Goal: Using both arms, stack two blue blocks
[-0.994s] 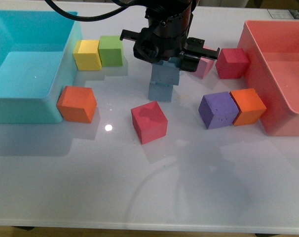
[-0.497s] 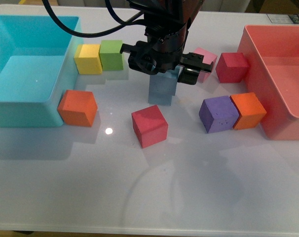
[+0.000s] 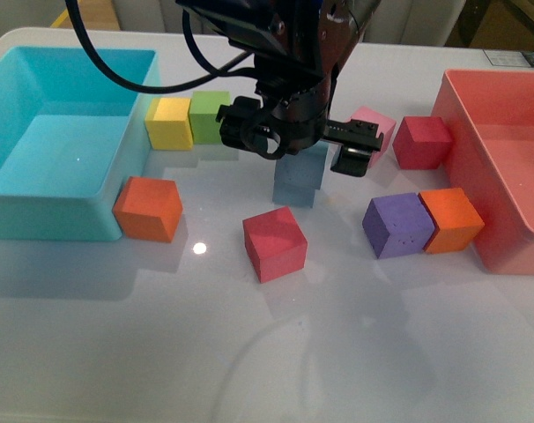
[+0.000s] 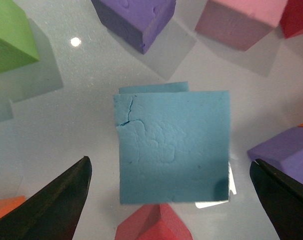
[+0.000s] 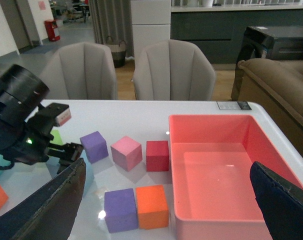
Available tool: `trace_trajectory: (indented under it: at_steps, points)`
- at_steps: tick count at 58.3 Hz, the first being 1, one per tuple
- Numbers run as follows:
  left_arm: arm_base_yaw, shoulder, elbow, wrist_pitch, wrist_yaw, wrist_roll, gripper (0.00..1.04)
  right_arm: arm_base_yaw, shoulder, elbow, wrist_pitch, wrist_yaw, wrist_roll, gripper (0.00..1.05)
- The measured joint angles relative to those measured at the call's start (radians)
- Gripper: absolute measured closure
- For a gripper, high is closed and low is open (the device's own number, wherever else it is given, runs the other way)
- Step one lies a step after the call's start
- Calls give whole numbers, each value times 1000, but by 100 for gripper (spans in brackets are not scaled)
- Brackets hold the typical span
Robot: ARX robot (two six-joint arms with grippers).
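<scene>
Two blue blocks between open hand.

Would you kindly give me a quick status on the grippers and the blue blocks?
Left gripper open, above the stack. Blue blocks stacked, top one slightly offset. Right gripper open, empty. Red cube close by.

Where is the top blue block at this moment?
In the front view, the top blue block sits mid-table on the other blue one, under the left gripper, behind the red cube.

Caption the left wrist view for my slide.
Open left gripper above the stacked blue blocks, fingers clear of both sides.
</scene>
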Motion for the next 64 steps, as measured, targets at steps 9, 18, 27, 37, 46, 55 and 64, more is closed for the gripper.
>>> trace_trajectory:
  at_steps: [9,18,27,37,46,55,64]
  points:
    - [0,-188,-172,82,35,-40,9,0,0,0,0,0,0,9]
    - [8,-357,-354,146,53,-74,9,0,0,0,0,0,0,9]
    - [62,-554,-564,206,61,-89,9,0,0,0,0,0,0,9]
    - [205,-777,-808,257,74,-113,9,0,0,0,0,0,0,9]
    - [246,-832,-863,258,75,-126,9,0,0,0,0,-1,0,9]
    - [233,-826,-1005,660,-138,11,22,0,0,0,0,0,0,9]
    - [292,-903,-1294,1245,-195,189,48,0,0,0,-1,2,0,9]
